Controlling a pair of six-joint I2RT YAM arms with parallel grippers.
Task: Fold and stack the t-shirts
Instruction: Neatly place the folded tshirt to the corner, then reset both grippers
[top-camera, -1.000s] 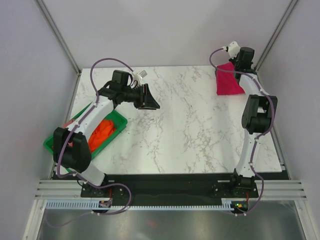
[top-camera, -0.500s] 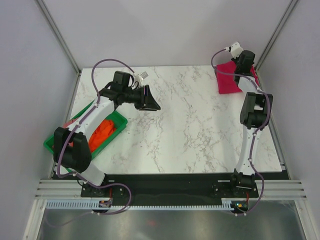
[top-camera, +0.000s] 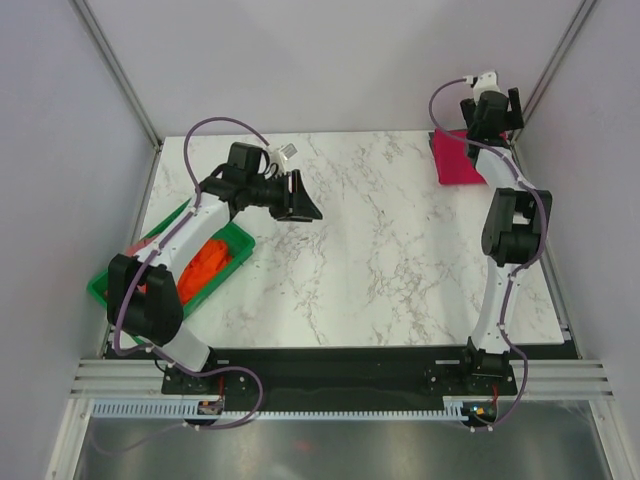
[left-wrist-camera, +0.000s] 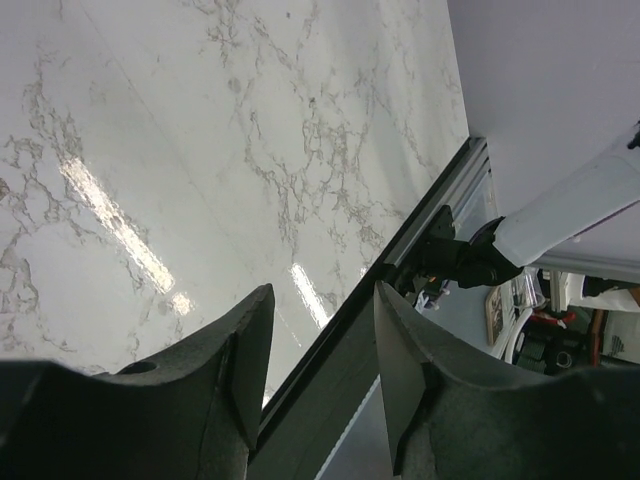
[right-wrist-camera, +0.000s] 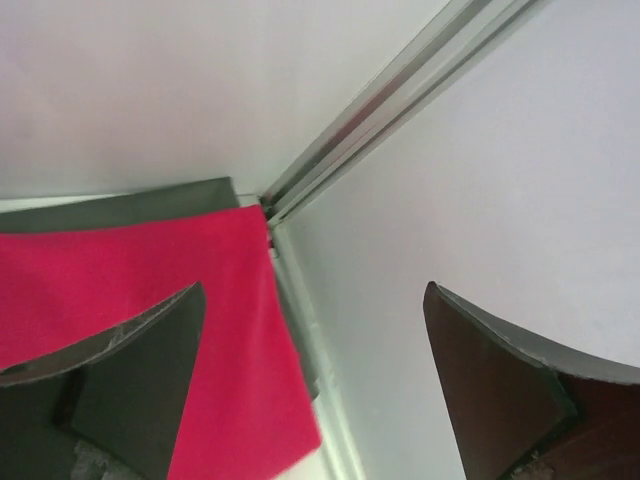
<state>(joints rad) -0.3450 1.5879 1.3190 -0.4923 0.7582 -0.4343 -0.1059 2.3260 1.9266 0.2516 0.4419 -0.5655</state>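
Observation:
A folded crimson-red t-shirt lies flat in the table's far right corner. In the right wrist view this red t-shirt has a dark grey layer showing past its far edge. My right gripper hangs above the corner, open wide and empty. An orange t-shirt lies crumpled in the green tray at the left. My left gripper hovers over the table's back left part, open with nothing between its fingers.
The enclosure's walls and aluminium posts close in tightly on the far right corner. A bit of pinkish cloth shows at the tray's far left edge. The left arm's links pass over the tray. The table's black front rail shows in the left wrist view.
My right gripper opened and let go of the red t-shirt, then lifted toward the back corner. The shirt settled flat. My left jaws widened slightly; that arm stayed put.

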